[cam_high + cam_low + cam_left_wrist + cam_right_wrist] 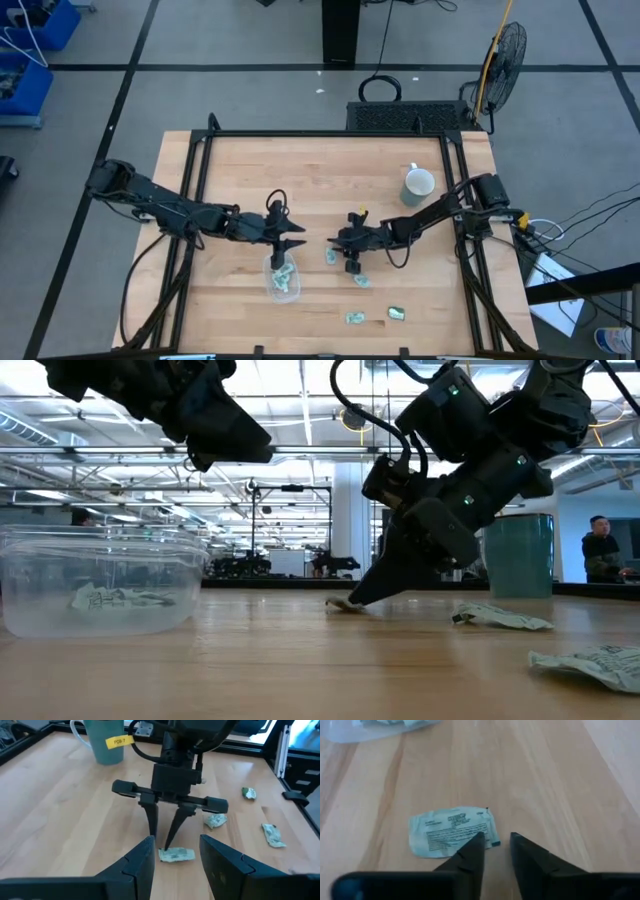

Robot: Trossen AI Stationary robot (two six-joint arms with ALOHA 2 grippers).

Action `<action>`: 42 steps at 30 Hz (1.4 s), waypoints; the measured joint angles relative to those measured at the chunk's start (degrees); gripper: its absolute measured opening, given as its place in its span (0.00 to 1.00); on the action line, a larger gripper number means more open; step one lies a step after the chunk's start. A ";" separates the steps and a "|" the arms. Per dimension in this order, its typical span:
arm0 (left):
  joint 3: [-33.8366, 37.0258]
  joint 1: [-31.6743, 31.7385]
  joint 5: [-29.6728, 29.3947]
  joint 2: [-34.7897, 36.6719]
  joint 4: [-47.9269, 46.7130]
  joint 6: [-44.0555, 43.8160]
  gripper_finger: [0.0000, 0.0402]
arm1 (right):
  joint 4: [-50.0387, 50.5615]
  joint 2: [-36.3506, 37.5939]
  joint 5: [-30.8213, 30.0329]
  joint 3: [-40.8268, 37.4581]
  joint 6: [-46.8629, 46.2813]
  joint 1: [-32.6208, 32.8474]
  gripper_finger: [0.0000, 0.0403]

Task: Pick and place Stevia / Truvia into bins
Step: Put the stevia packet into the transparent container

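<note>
Stevia pkt flat on wood table | R tool over it

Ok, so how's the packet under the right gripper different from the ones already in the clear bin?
The packet under the right gripper lies flat on the bare table, with the right gripper lowered over it, fingers slightly apart, not yet clamped. The packets in the bin sit crumpled inside the clear bin, below the left gripper, which is open. All are pale green and white paper.
</note>
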State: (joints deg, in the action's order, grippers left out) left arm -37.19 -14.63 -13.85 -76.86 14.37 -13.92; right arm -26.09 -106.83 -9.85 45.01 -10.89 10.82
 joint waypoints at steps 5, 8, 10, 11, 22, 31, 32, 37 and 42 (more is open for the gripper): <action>0.00 -0.02 -0.17 0.00 1.02 2.53 0.40 | -0.97 -0.99 2.35 0.04 1.60 -0.52 0.06; 0.00 0.00 -0.16 0.00 1.47 2.64 0.40 | -1.10 -1.22 2.11 0.09 2.98 -0.61 0.01; 0.00 0.00 -0.16 0.00 1.83 1.81 0.40 | -0.77 -0.53 1.41 0.09 3.23 -0.61 0.01; 0.00 0.00 -0.15 0.00 1.81 1.67 0.40 | -0.37 -0.07 0.82 0.04 3.26 -0.49 0.01; 0.02 -0.01 -0.02 0.00 2.56 -6.05 0.40 | -0.88 8.55 -13.73 0.04 17.82 3.76 0.00; 0.02 0.02 -5.95 0.00 2.97 -9.92 0.40 | -18.81 8.63 -31.92 0.02 38.95 6.17 0.00; 0.02 0.19 -6.41 0.00 3.12 -9.60 0.40 | -21.87 8.63 -31.91 0.02 40.43 6.17 0.00; 0.02 0.85 -6.79 0.00 6.64 -8.93 0.40 | -30.91 8.66 -31.88 0.03 43.33 6.12 0.00; 0.02 0.87 -6.76 0.00 11.60 -5.48 0.40 | -32.37 8.66 -27.29 0.04 43.23 5.89 0.00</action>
State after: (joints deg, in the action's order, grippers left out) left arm -37.17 -13.76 -20.61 -76.86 25.97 -19.40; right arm -58.46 -98.17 -37.13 45.06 32.34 16.71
